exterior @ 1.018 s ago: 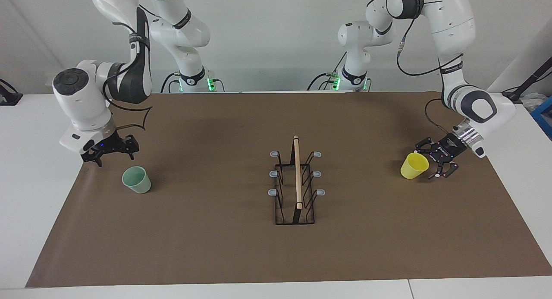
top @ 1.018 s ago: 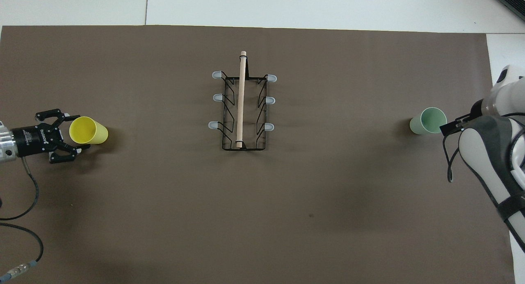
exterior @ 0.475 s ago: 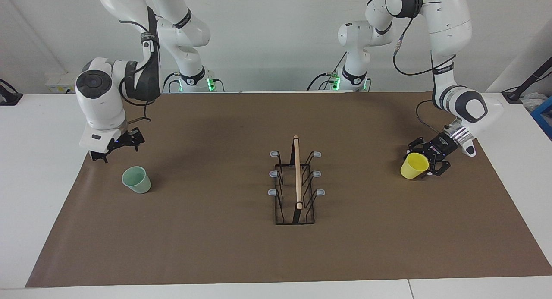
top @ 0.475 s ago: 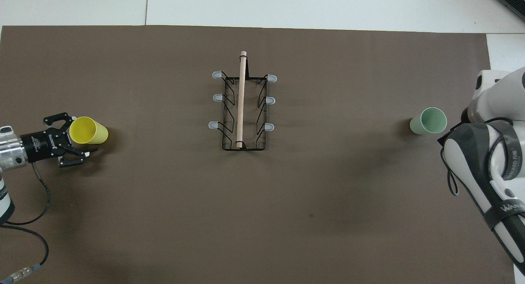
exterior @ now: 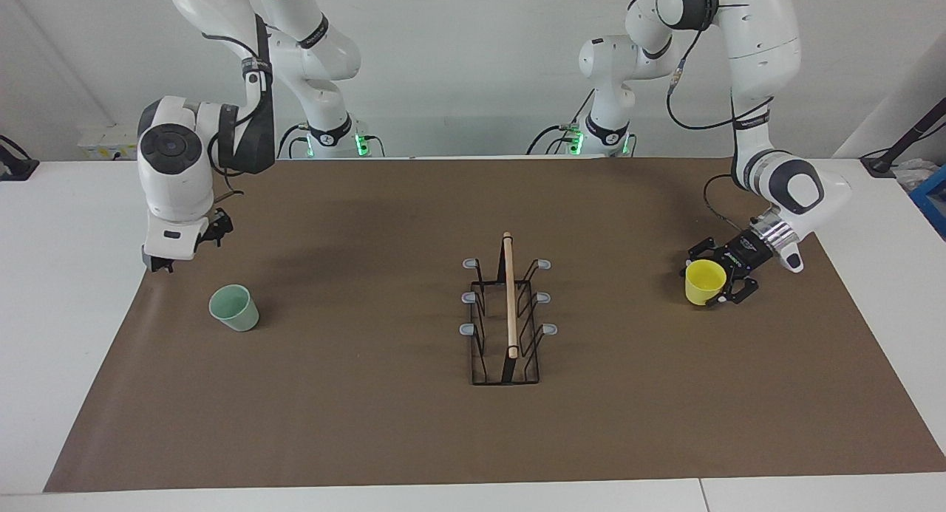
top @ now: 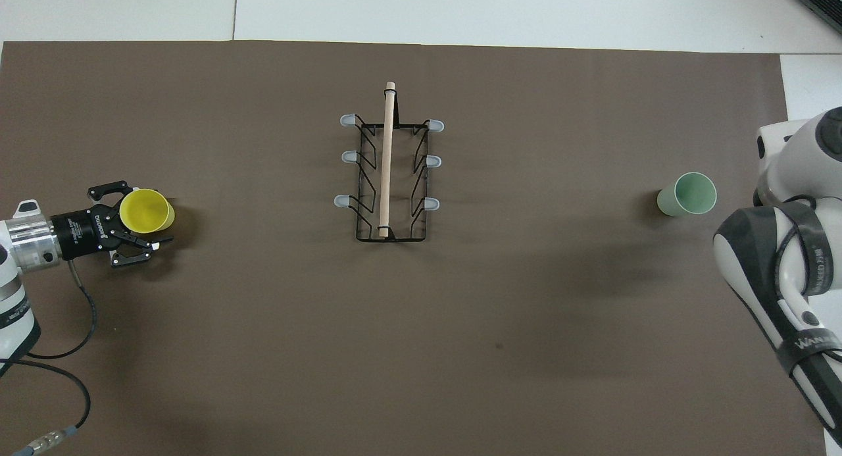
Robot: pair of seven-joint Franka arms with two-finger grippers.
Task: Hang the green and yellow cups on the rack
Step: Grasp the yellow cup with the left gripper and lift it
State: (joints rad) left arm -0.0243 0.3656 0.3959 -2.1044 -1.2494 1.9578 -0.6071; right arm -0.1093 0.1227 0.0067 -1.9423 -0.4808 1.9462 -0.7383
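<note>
The yellow cup [exterior: 703, 281] stands on the mat at the left arm's end; it also shows in the overhead view [top: 146, 211]. My left gripper [exterior: 703, 285] is low and open, with one finger on each side of the yellow cup [top: 155, 220]. The mint green cup [exterior: 235, 307] stands upright at the right arm's end [top: 687, 194]. My right gripper [exterior: 186, 246] is raised over the mat's edge, apart from the green cup; its wrist hides it from above. The black wire rack [exterior: 506, 312] with a wooden rod stands mid-table [top: 388, 173], with no cup on its pegs.
A brown mat [exterior: 369, 423] covers the white table. The right arm's elbow and wrist [top: 783, 245] hang over the mat's edge beside the green cup. A cable [top: 79, 298] trails from the left wrist.
My left gripper slid in until its fingers straddle the yellow cup, which shifted slightly. My right gripper rose and drew back from the green cup toward the robots.
</note>
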